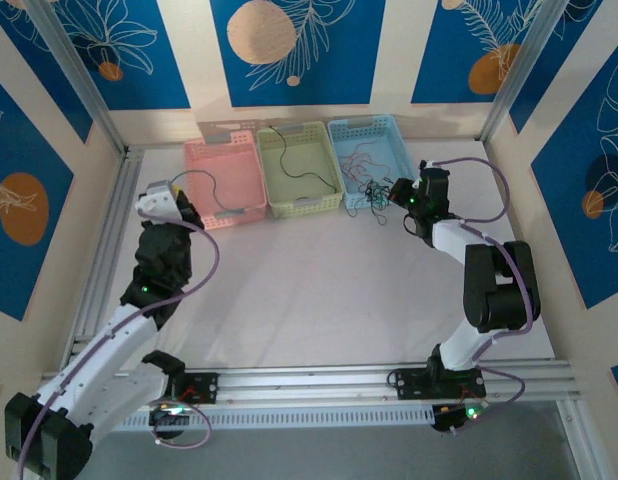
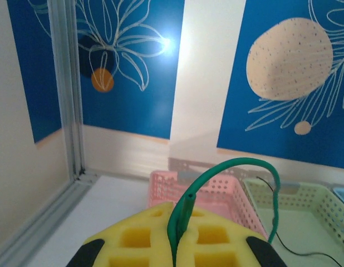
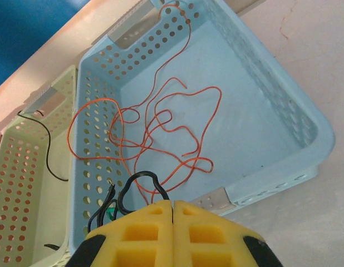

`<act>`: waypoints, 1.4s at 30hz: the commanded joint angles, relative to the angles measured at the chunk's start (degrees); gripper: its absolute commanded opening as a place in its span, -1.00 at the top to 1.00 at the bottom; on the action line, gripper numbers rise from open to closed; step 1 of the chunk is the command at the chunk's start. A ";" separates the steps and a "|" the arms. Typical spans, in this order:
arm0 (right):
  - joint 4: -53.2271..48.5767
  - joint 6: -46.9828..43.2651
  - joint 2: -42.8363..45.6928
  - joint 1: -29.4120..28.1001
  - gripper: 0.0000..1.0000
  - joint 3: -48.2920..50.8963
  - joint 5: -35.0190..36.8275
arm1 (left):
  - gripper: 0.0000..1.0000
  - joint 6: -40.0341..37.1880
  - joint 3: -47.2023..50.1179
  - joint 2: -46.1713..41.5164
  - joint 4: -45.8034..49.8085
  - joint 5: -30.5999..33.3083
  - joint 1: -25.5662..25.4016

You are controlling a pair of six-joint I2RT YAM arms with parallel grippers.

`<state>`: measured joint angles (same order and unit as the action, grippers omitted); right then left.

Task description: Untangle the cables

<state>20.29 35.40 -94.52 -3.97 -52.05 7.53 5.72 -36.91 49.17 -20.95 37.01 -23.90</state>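
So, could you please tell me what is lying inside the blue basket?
Thin red cables lie looped on the blue basket's floor, some crossing its rim. Its nearest corner is hidden behind the right gripper and a black cable.

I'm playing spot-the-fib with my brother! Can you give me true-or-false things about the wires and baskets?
1. The left gripper pinches a green cable. True.
2. The green basket stands between the pink basket and the blue basket. True.
3. The red cables lie in the pink basket. False: in the blue basket.
4. The right gripper is wide open. False: it is shut on a dark cable loop.
5. The green basket holds no cable. False: a black cable lies in it.
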 commanded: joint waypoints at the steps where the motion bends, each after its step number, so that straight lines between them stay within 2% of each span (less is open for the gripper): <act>1: 0.36 -0.35 -0.40 -0.37 1.00 -2.17 -0.29 | 1.00 -4.27 -4.91 2.96 5.04 2.01 0.78; 8: -0.02 -0.32 -1.19 -0.52 1.00 -2.92 -1.42 | 1.00 -6.19 -12.44 12.89 1.00 5.19 3.70; 13: -0.30 -0.24 -1.70 -0.50 1.00 -3.32 -2.21 | 0.98 0.16 -18.58 20.81 3.38 7.73 8.32; 17: -0.44 -0.06 -1.96 -0.57 1.00 -3.67 -2.75 | 0.83 1.95 -20.31 24.66 0.72 9.60 9.54; 19: -0.48 0.11 -1.93 -0.56 1.00 -3.76 -2.87 | 0.84 3.92 -23.49 27.97 3.15 13.56 9.80; 21: -0.35 0.19 -2.04 -0.52 1.00 -3.76 -3.11 | 0.88 3.73 -25.32 30.11 2.93 14.36 10.10; 27: -0.41 0.30 -2.07 -0.52 1.00 -3.86 -3.30 | 1.00 2.83 -30.34 32.75 3.01 15.19 10.47; 36: -0.43 0.38 -2.16 -0.54 1.00 -3.93 -3.49 | 1.00 1.76 -32.42 30.12 4.14 13.43 10.54; 42: -0.43 0.24 -2.14 -0.58 1.00 -3.93 -3.54 | 1.00 0.34 -33.38 34.94 1.73 13.70 10.53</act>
<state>19.70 35.44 -95.92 -4.16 -54.33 4.89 7.14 -68.42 81.54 -17.34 50.19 -13.98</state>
